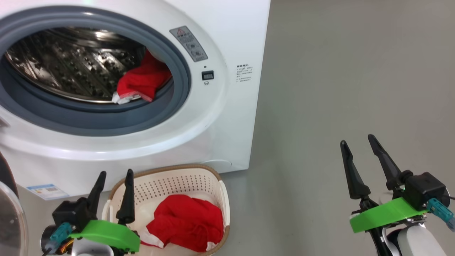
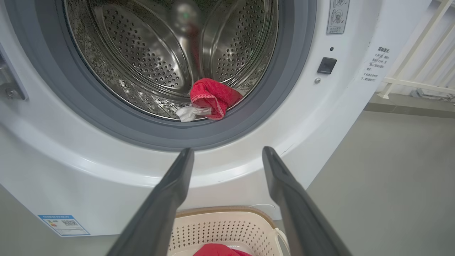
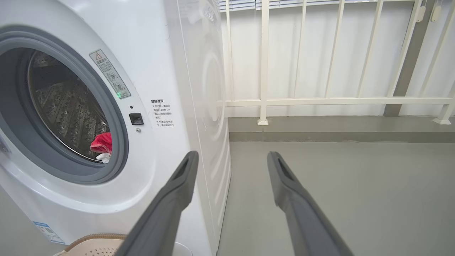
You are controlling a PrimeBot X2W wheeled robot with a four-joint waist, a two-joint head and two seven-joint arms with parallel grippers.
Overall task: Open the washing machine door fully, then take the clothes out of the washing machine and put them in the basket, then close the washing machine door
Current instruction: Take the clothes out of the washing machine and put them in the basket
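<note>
The white washing machine (image 1: 227, 53) stands with its drum uncovered; its door (image 1: 9, 213) hangs swung out at the far left edge of the head view. One piece of the red clothes (image 1: 142, 83) lies at the drum's front lip, by the grey gasket, seen again as the garment (image 2: 213, 97) and the cloth (image 3: 102, 143). Another red garment (image 1: 186, 222) lies in the cream basket (image 1: 170, 177) on the floor before the machine. My left gripper (image 1: 115, 175) hovers open over the basket's left rim, empty. My right gripper (image 1: 357, 140) is open and empty, right of the machine.
Grey floor (image 1: 337, 89) stretches to the right of the machine. A white railing (image 3: 320, 101) and a low kerb run along the far wall. A blue label (image 1: 48, 191) sits low on the machine's front.
</note>
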